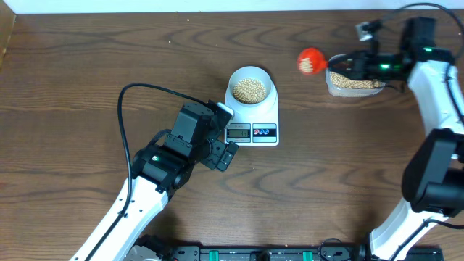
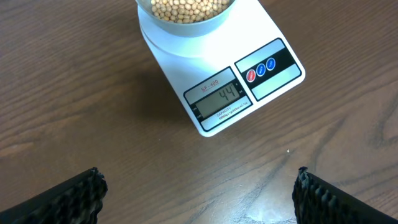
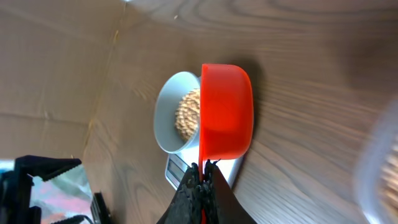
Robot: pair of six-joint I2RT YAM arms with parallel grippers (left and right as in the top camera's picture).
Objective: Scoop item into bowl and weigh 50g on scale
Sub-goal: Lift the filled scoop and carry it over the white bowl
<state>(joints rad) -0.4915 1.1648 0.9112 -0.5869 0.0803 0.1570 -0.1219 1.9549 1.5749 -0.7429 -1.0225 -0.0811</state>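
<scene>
The pale bowl (image 1: 233, 81) stands on the white scale (image 1: 265, 114), holding a heap of tan beans (image 1: 250, 90). In the left wrist view the scale (image 2: 273, 81) has its display lit, and the bowl (image 2: 186, 28) sits at the top edge. My left gripper (image 1: 229, 135) is open just left of the display, its fingers (image 2: 81, 196) wide over bare wood. My right gripper (image 1: 336, 64) is shut on the thin handle of a red scoop (image 1: 312, 61), held between the bowl and the tub. From the right wrist the scoop (image 3: 227, 112) partly hides the bowl (image 3: 166, 121).
A clear plastic tub (image 1: 355, 83) of beans sits at the far right, under my right arm. The left arm's black cable (image 1: 127, 123) loops over the table left of the scale. The table's back edge meets a white wall.
</scene>
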